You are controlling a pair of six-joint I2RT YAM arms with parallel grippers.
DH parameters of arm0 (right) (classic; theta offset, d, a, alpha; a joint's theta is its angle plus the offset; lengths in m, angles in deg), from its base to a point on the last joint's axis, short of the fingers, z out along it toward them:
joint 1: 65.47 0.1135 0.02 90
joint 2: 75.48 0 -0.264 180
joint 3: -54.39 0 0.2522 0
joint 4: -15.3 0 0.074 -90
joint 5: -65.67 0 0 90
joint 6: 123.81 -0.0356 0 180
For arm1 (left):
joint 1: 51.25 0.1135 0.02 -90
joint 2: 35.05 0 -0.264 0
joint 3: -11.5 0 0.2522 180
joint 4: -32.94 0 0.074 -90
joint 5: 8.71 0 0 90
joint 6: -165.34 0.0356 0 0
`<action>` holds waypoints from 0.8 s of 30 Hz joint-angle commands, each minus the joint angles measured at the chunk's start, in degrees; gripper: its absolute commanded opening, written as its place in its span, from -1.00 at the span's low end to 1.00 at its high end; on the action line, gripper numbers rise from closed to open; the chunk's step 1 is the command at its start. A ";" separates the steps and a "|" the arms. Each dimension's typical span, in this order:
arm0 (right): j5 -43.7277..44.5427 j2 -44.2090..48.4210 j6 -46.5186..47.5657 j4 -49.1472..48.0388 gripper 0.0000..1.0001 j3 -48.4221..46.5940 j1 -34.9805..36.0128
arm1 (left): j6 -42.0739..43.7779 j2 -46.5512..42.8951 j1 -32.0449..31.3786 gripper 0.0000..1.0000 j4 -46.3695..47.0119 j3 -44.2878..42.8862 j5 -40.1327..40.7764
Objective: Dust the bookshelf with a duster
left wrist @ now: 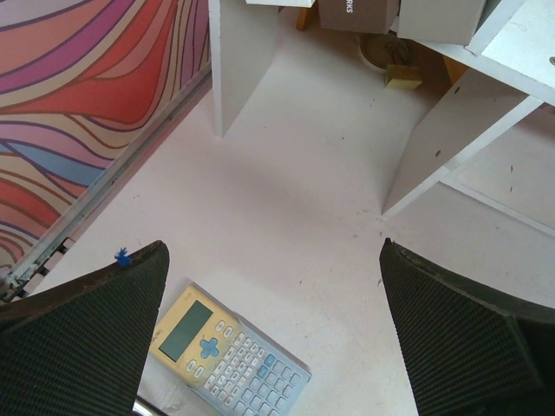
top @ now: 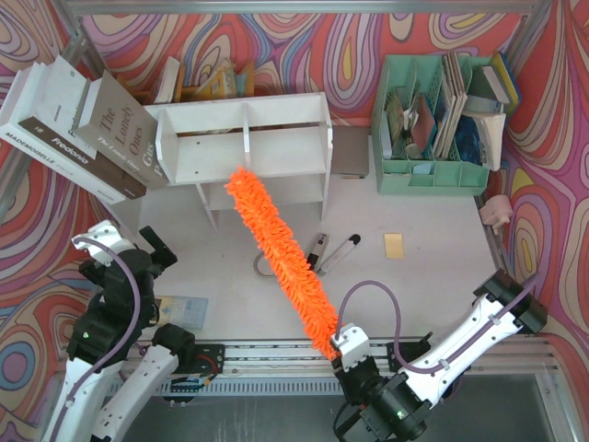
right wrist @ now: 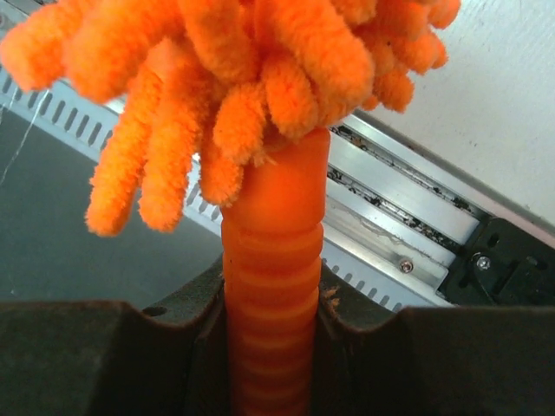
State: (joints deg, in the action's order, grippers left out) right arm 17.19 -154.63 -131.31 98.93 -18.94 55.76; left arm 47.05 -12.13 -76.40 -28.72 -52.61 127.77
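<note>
The white two-tier bookshelf stands at the back of the table; its legs show in the left wrist view. The fluffy orange duster slants from the front rail up to the shelf's front, its tip by the central divider. My right gripper is shut on the duster's ribbed orange handle, the chenille head right above the fingers. My left gripper is open and empty above the table, left of the duster and apart from it.
A yellow and blue calculator lies under the left gripper. Large books lean at the back left. A mint green organiser stands at the back right. Two pens, a yellow note and a pink object lie on the table.
</note>
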 commanded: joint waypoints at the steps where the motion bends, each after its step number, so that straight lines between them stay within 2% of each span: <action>1: 0.10 4.58 -3.83 -3.04 -1.00 5.60 0.23 | -0.23 -0.58 -0.16 0.96 0.36 -0.54 -0.89; 7: -2.97 8.40 -5.84 -11.38 -1.00 14.18 0.19 | -0.27 -1.24 -0.10 0.97 0.53 -0.47 -1.26; 16: 1.30 7.21 -16.00 -6.03 -1.00 15.04 -0.35 | -0.51 -2.85 -0.15 0.96 0.61 -0.43 -1.80; 24: 3.34 9.76 -11.78 -11.42 -1.00 17.91 -5.98 | -0.47 -3.05 -0.31 0.97 0.63 -0.41 -2.22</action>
State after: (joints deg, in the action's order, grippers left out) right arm 13.87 -147.09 -142.74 87.84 -2.46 51.57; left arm 46.79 -14.49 -76.40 -28.72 -52.63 125.86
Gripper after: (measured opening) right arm 0.337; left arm 0.984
